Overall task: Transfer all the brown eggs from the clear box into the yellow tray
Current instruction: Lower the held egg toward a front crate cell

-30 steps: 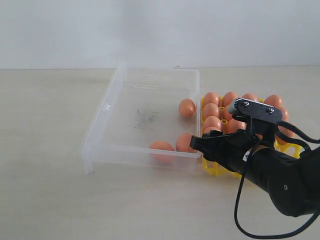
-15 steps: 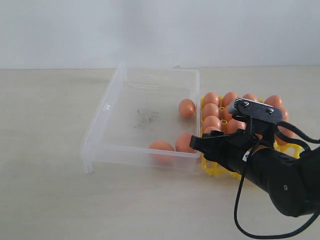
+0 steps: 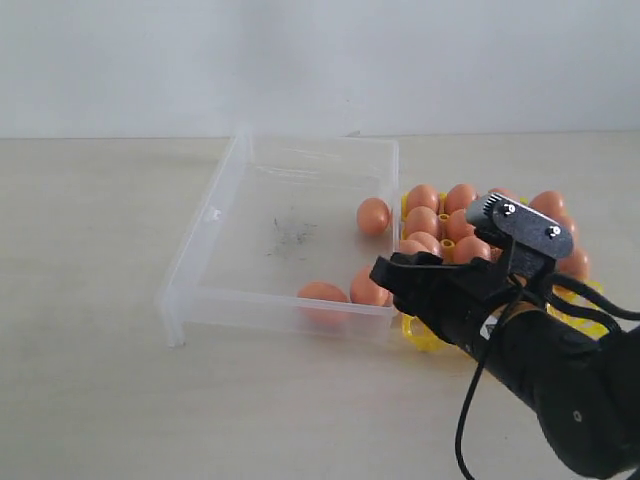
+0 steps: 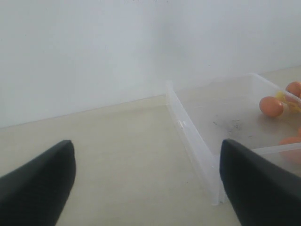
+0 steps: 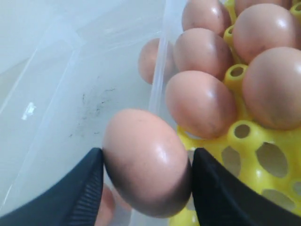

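Note:
My right gripper (image 5: 146, 159) is shut on a brown egg (image 5: 146, 162) and holds it over the line where the clear box wall (image 5: 157, 84) meets the yellow tray (image 5: 235, 136). In the exterior view the right gripper (image 3: 398, 277) hangs at the box's near right corner and partly hides the held egg. Three brown eggs lie in the clear box (image 3: 205, 215): one by the right wall (image 3: 373, 216) and two near the front wall (image 3: 323, 297), (image 3: 366, 288). Several eggs (image 3: 460, 197) fill the yellow tray (image 3: 420, 335). My left gripper (image 4: 146, 181) is open over bare table, beside the box (image 4: 188, 132).
The pale table (image 3: 90, 390) stretches left of and in front of the box. A white wall (image 3: 320, 60) closes off the far side. The right arm's black cable (image 3: 470, 420) loops down near the front edge.
The right gripper has shifted slightly left and up at the box's near right corner. The eggs in the box and the tray have stayed put.

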